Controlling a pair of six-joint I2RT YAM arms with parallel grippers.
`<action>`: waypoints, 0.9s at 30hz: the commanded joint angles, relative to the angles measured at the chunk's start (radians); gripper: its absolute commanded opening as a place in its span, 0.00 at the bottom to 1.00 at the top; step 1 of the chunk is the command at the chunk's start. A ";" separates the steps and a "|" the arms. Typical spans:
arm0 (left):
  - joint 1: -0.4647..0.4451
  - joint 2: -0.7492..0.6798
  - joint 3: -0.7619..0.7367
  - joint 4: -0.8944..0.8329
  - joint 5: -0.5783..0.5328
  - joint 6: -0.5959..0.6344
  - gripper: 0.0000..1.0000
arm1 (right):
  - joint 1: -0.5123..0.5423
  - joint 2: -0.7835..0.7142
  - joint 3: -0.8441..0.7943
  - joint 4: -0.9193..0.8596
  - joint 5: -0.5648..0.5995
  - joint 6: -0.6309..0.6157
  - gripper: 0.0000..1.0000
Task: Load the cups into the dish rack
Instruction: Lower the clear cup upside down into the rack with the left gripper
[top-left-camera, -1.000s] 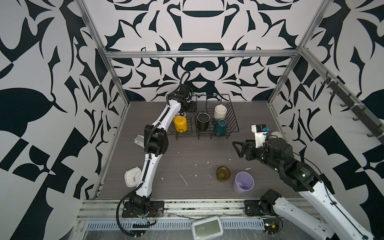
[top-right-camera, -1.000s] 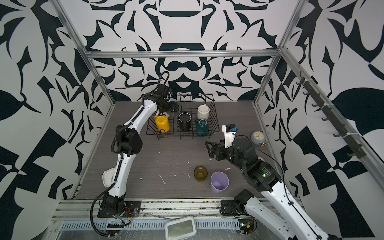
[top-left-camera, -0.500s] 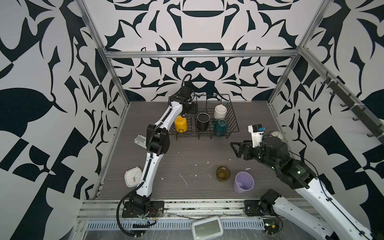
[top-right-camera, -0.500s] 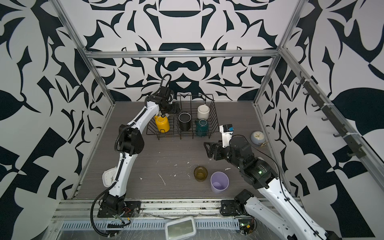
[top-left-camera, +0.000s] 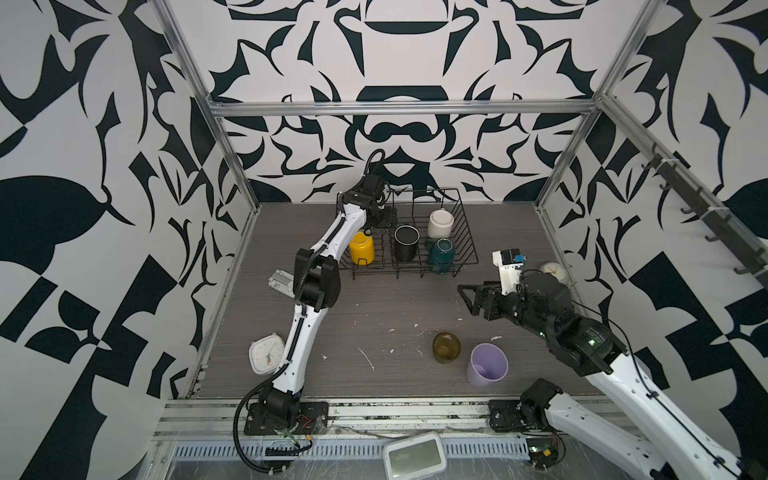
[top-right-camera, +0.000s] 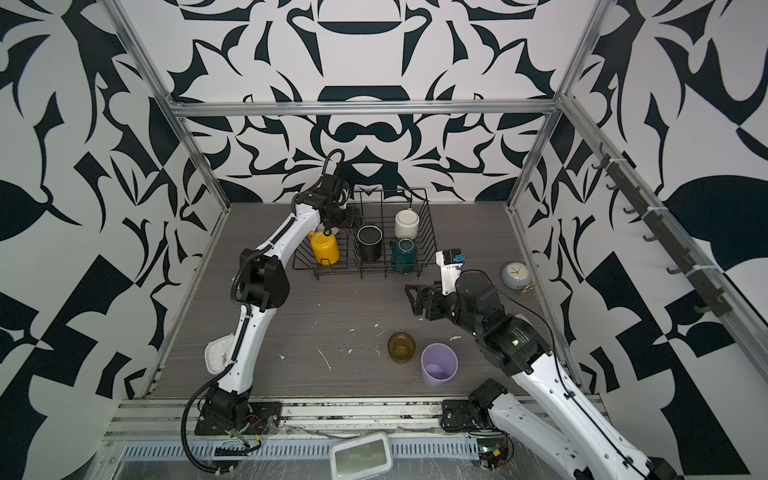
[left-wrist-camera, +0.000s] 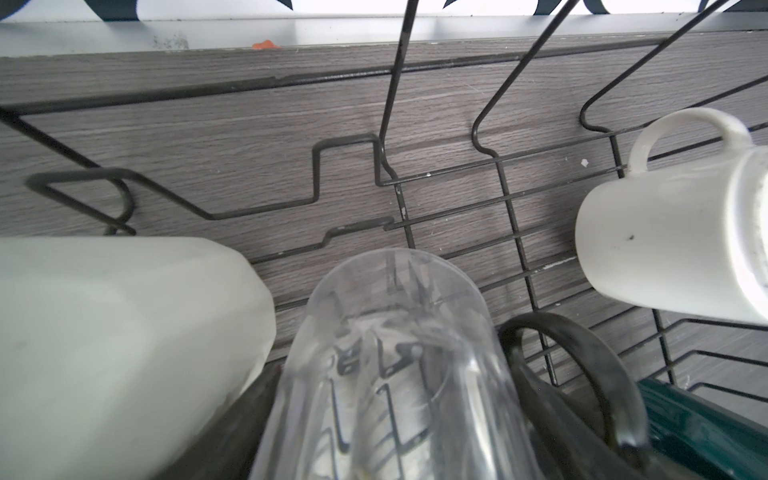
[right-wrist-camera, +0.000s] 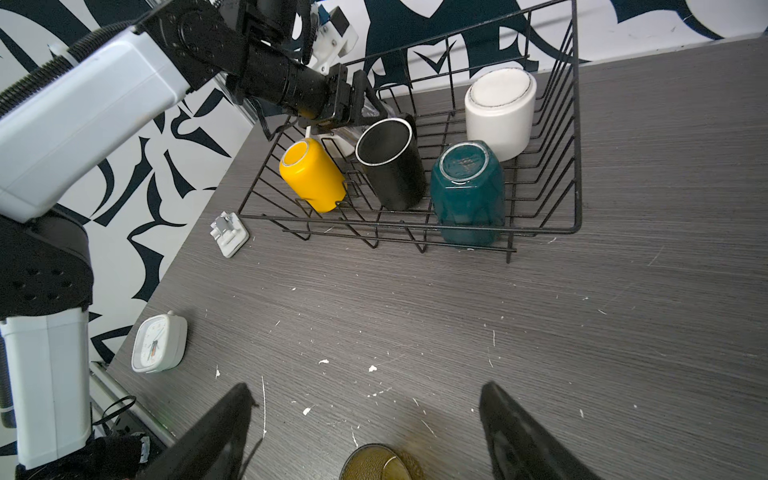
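The black wire dish rack (top-left-camera: 469, 249) (top-right-camera: 428, 232) stands at the back with yellow (top-left-camera: 361, 248), black (top-left-camera: 406, 243), teal (top-left-camera: 440, 255) and white (top-left-camera: 440, 223) cups inside. My left gripper (top-left-camera: 384, 218) (top-right-camera: 349, 218) reaches into its back left corner, shut on a tilted clear glass (left-wrist-camera: 390, 353) (right-wrist-camera: 376, 109), beside a faceted white mug (left-wrist-camera: 116, 340). An amber glass (top-left-camera: 446, 347) (right-wrist-camera: 376, 463) and a lilac tumbler (top-left-camera: 487, 365) (top-right-camera: 439, 364) stand on the table at the front right. My right gripper (top-left-camera: 467, 297) (right-wrist-camera: 365, 432) hovers open above the table, behind the amber glass.
A white square clock (top-left-camera: 266, 354) (right-wrist-camera: 160, 343) lies at the front left beside the left arm. At the right edge sits a round pale clock (top-left-camera: 552, 272) (top-right-camera: 515, 273). A small white plastic piece (top-left-camera: 282, 282) (right-wrist-camera: 228, 232) rests left of the rack.
The left wrist has shifted slightly right over the rack with the clear glass. The right gripper has edged a little to the left, still open.
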 joint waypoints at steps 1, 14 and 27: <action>0.014 0.012 -0.031 0.000 -0.009 0.007 0.81 | -0.003 -0.001 0.001 0.044 -0.004 0.010 0.88; 0.015 -0.059 -0.091 0.063 -0.004 0.014 0.95 | -0.003 -0.012 0.008 0.030 0.005 0.014 0.87; 0.020 -0.227 -0.211 0.122 -0.006 0.014 1.00 | -0.004 0.018 0.069 -0.096 0.086 0.008 0.82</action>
